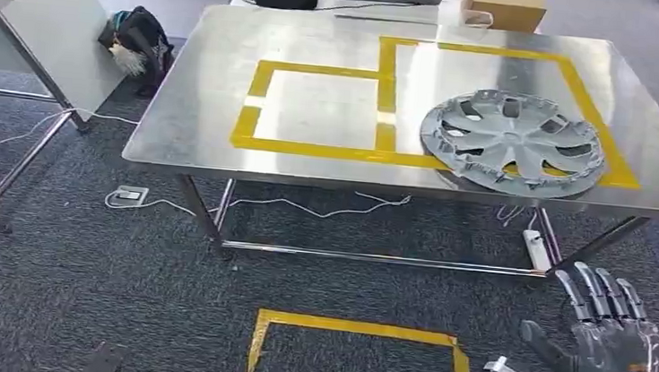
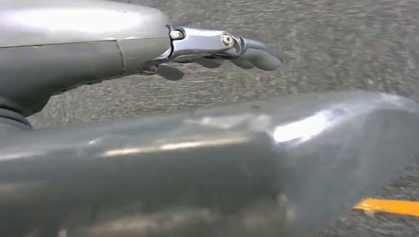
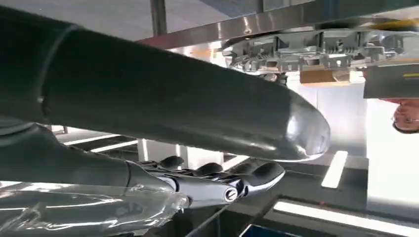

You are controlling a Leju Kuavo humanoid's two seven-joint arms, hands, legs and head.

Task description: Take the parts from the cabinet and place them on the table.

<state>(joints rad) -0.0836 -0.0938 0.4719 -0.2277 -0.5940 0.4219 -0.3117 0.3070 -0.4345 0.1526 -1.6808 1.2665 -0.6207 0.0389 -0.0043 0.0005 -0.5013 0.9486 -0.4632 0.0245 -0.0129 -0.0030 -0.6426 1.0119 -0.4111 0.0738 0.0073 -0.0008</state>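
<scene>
A grey plastic wheel cover lies flat on the steel table, over the near edge of the right yellow-taped box. The right wrist view shows the wheel cover from the side at the table's rim. My right hand hangs low in front of the table, below its near right corner, fingers spread and holding nothing. In the right wrist view the right hand has its fingers stretched out. My left hand hangs over the dark carpet with fingers extended and nothing in it.
Two yellow-taped boxes mark the tabletop, the left box bare. A yellow floor outline lies on the carpet before the table. Cables and a power strip lie under the table. A white desk stands at left, a dark bag beside it.
</scene>
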